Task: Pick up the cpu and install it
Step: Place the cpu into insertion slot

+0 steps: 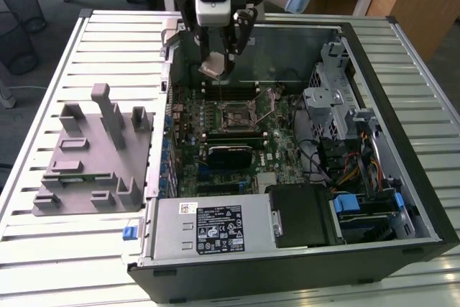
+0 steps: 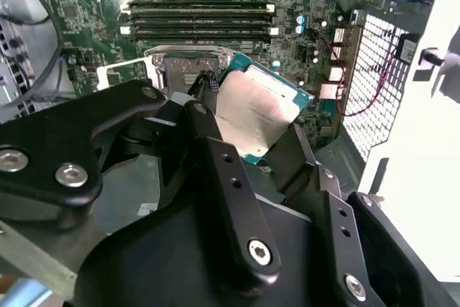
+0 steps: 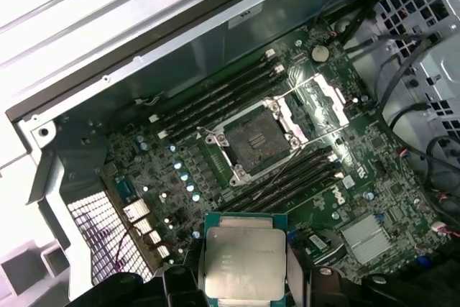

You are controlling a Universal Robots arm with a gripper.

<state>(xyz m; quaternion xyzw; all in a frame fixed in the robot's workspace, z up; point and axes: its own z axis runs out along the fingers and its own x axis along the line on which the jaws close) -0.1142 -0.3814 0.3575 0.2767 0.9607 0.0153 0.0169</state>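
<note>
A: Gripper (image 1: 215, 65) hangs in the upper middle of the exterior view, over the open computer case (image 1: 287, 52).
B: And its fingers (image 2: 215, 156) are clamped on the cpu (image 2: 260, 111): silvery lid, teal rim, held tilted in the air.
A: In the first wrist view the dark socket (image 3: 257, 140) sits on the motherboard (image 3: 359, 199) below, load frame (image 3: 323, 98) swung open, cpu clear of it.

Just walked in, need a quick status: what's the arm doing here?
The gripper is shut on the cpu, holding it in the air over the motherboard inside the open computer case. The socket is empty, its metal frame flipped open. The cpu is not yet seated.
</note>
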